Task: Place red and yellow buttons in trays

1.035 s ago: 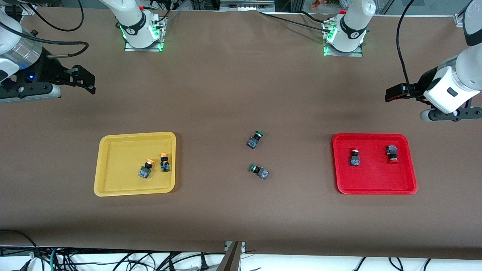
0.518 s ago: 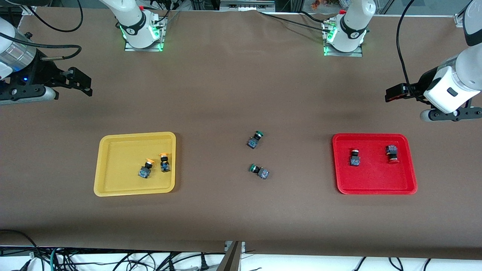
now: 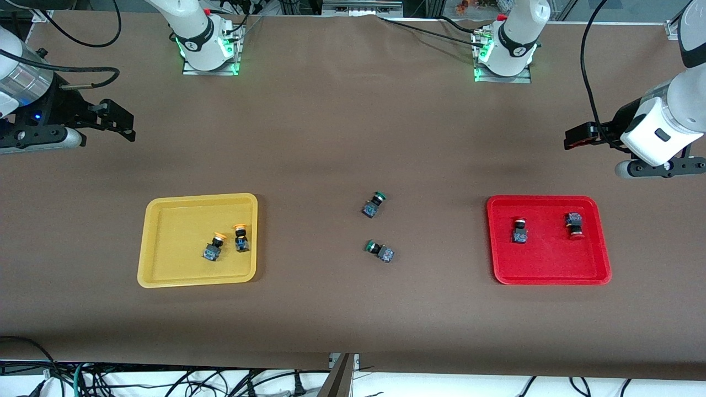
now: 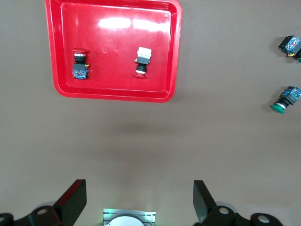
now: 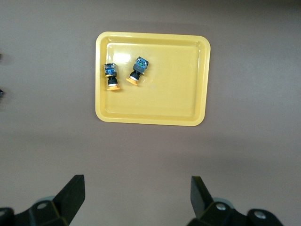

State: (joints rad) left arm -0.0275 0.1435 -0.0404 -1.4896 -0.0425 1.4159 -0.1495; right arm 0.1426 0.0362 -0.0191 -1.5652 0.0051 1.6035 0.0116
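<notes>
Now: both yellow buttons (image 3: 226,242) lie on their sides in the yellow tray (image 3: 165,259), close beside each other near the rim toward the table's middle. Both red buttons (image 3: 546,227) lie in the red tray (image 3: 551,270), apart from one another, also tipped over. Sorting looks finished, judged from how things lie.

Two green buttons (image 3: 376,227) sit on the bare table (image 3: 353,138) between the trays, one nearer the front camera than the other. Not task items; leave.

Right gripper (image 3: 122,118) hangs over bare table at the right arm's end, above and clear of the yellow tray; wrist view shows its fingers (image 5: 70,195) spread wide, nothing between them. Left gripper (image 3: 576,138) hangs over bare table at the left arm's end, clear of the red tray; its fingers (image 4: 73,200) likewise spread and empty. Both arms wait.

Handling, as a guess: buttons small, light, rigid plastic, not fragile. Round caps would likely roll or slip in a pinch; the dark blocky body offers flat faces, so take hold there, across the body's sides. Lying tipped, they may skid on smooth tray floors if nudged. Trays light too, could shift when bumped.
</notes>
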